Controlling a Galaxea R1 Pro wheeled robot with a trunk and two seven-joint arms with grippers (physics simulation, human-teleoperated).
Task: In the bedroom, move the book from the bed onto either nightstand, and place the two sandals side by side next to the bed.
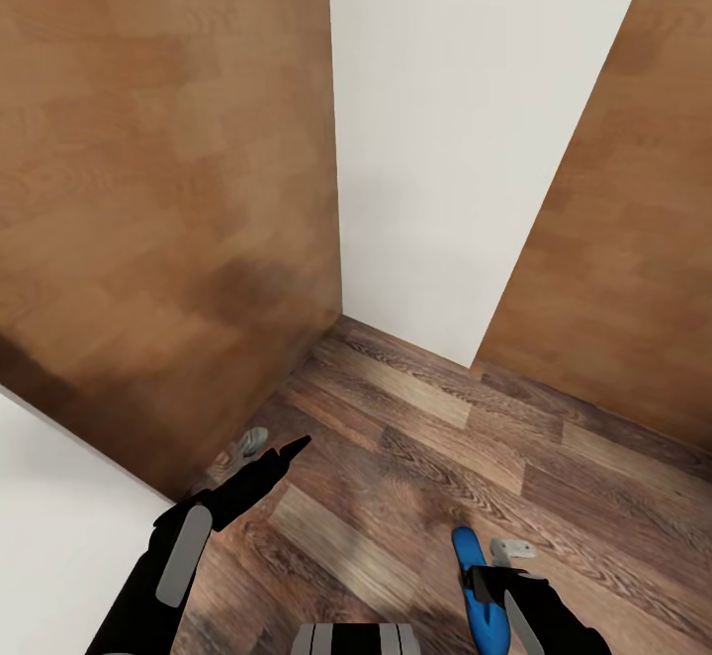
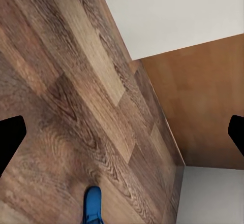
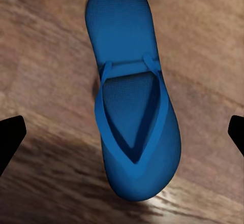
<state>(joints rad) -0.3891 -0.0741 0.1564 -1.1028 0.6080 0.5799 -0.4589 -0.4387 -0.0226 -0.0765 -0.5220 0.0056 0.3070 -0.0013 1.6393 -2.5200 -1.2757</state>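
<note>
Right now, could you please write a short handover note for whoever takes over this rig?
Left gripper: open and empty, pointing out over the wood floor.
Right gripper: open, holding nothing, just above a blue sandal that lies flat on the floor, sole down.
The robot faces a white wall between brown wood panels.
Done: nothing can be confirmed from here.
Left: grasp this sandal, find its mate, set both side by side next to the bed; then move the book from the bed to a nightstand.
</note>
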